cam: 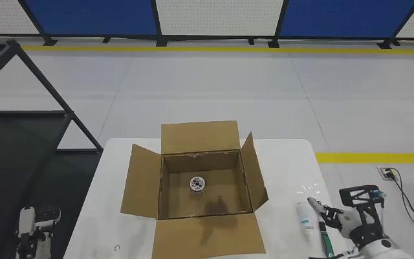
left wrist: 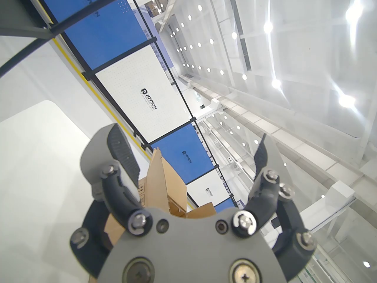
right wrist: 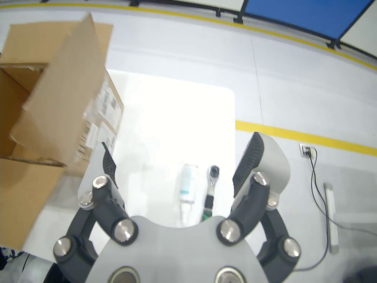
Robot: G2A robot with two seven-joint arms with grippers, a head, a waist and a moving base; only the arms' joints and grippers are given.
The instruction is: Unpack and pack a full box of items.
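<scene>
An open cardboard box (cam: 143, 184) stands in the middle of the white table (cam: 284, 162), all flaps folded out. On its floor lies a small round metal part (cam: 198, 184). A small white bottle (cam: 303, 213) and a ratchet wrench with a green grip (cam: 324, 232) lie on the table to the right of the box. My right gripper (right wrist: 179, 154) hovers open over the bottle (right wrist: 188, 182) and the wrench (right wrist: 211, 184), holding nothing; it is near the table's right front corner (cam: 348, 207). My left gripper (left wrist: 191, 145) is open and empty, tilted upward, raised beside the table's left edge (cam: 37, 218).
A dark metal frame (cam: 45, 84) stands off the table's left side. A power socket with a cable (cam: 388, 173) lies on the floor to the right. Blue and white partition panels (cam: 220, 16) close off the back. The box's right flap (right wrist: 64, 95) rises close to my right gripper.
</scene>
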